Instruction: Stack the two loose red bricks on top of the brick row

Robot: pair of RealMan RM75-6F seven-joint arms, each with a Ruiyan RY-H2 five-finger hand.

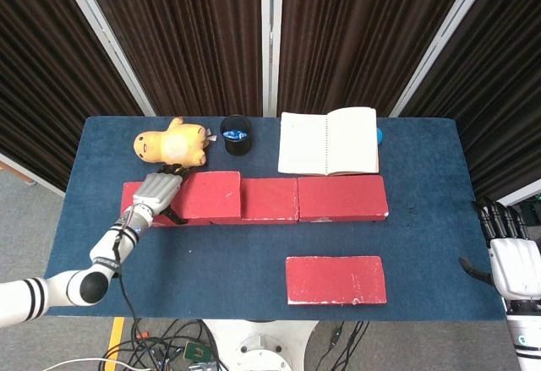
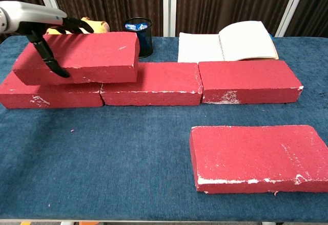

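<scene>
Now the left hand [image 2: 36, 22] grips a chalky, chipped red brick [image 2: 79, 56] over the row [image 2: 169, 84]; right hand [image 1: 511, 257] idles at 4 o'clock, fingers apart.

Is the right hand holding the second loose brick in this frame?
No: the right hand hangs past the table's right edge with nothing in it, while the second loose brick lies untouched on the blue table.

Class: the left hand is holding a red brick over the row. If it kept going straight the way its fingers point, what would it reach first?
Probably the yellow plush toy, just beyond the left hand and its held brick; their height difference is unclear.
</scene>
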